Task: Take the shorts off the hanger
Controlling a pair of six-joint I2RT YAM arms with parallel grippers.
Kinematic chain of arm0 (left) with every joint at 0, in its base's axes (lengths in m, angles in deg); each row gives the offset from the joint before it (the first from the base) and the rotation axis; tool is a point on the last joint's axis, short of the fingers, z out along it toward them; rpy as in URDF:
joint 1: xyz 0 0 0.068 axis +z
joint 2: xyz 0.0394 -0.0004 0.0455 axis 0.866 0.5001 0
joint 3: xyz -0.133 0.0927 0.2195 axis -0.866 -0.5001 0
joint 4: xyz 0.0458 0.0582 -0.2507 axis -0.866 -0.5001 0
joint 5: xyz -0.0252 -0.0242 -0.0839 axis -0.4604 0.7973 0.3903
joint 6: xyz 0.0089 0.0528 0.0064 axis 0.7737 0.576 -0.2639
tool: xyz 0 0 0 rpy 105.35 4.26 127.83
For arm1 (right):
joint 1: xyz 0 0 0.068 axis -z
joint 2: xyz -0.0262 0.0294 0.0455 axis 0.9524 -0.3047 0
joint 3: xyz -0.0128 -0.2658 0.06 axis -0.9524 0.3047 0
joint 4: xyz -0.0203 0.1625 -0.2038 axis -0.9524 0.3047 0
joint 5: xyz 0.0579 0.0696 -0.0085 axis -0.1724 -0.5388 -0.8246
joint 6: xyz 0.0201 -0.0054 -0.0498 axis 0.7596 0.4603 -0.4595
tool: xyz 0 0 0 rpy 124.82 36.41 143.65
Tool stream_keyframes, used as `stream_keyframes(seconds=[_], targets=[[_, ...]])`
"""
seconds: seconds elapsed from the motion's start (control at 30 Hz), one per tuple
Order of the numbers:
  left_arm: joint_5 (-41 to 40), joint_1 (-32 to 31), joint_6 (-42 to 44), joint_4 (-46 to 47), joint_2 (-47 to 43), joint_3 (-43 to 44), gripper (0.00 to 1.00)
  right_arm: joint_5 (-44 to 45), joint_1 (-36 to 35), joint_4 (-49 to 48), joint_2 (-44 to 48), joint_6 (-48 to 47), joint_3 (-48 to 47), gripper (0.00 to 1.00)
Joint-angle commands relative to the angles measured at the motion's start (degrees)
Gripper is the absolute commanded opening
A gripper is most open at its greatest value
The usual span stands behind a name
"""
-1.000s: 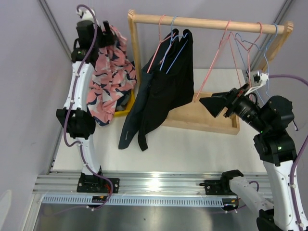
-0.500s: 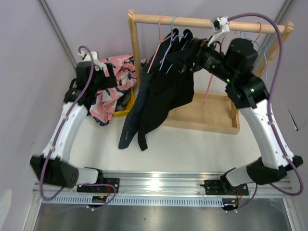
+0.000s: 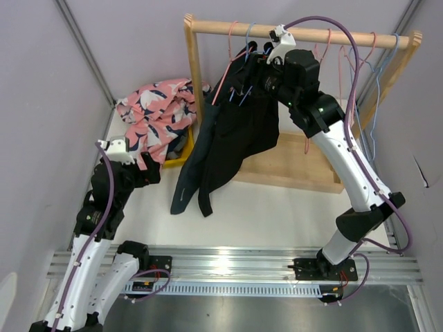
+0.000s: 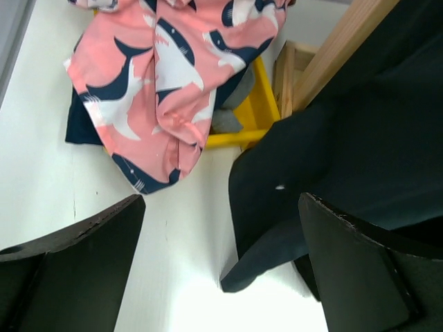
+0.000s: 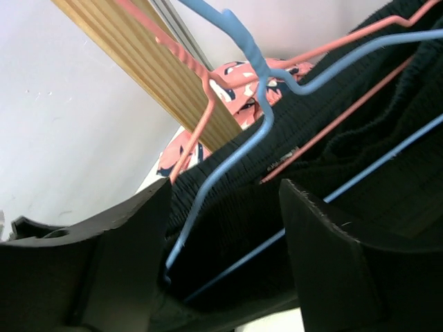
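A yellow bin [image 4: 235,138] is sitting just ahead of the left fingers [image 3: 147,171], holding a grey pair [image 4: 234,104], with the pink shark-print shorts [image 4: 173,69] spilling over its rim and a navy pair [image 4: 83,128] showing beneath them; those fingers are gaping wide, gripping nothing; the right fingers [image 3: 250,72] are standing partly apart, astride the waistband of the dark shorts [image 3: 239,131] hanging on pink and blue hangers [image 5: 263,97], clamping nothing that I can see; a white bench [image 3: 277,214] is carrying the wooden rack [image 3: 297,32]; lilac walls [image 3: 41,83] are closing it in.
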Motion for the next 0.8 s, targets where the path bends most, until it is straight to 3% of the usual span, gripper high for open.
stream_keyframes(seconds=[0.0, 0.2, 0.33, 0.4, 0.6, 0.77], targets=[[-0.55, -0.77, -0.46, 1.22, -0.38, -0.59, 0.99, 2.82, -1.15, -2.91, -1.50, -0.41, -4.32, 0.66], [-0.20, -0.77, -0.54, 1.14, 1.12, -0.33, 0.99, 4.05, -2.21, -2.82, -4.31, -0.23, -5.65, 0.43], [-0.11, -0.86, -0.46, 1.58, 0.24, -0.60, 0.99, 5.01, -2.56, -1.51, -4.84, 0.03, -6.09, 0.10], [-0.03, -0.86, -0.37, 1.58, 0.07, -0.42, 0.99, 5.28, -2.65, -0.81, -4.06, -0.23, -6.00, 0.00], [1.29, -4.01, -0.28, 1.84, -0.64, 1.42, 0.99, 11.25, -2.91, 1.22, 2.09, -1.72, -2.58, 0.00], [-5.20, -20.69, -1.33, -0.70, 5.24, 13.89, 0.99, 16.26, -2.82, 1.57, 10.88, -1.29, 2.34, 0.00]])
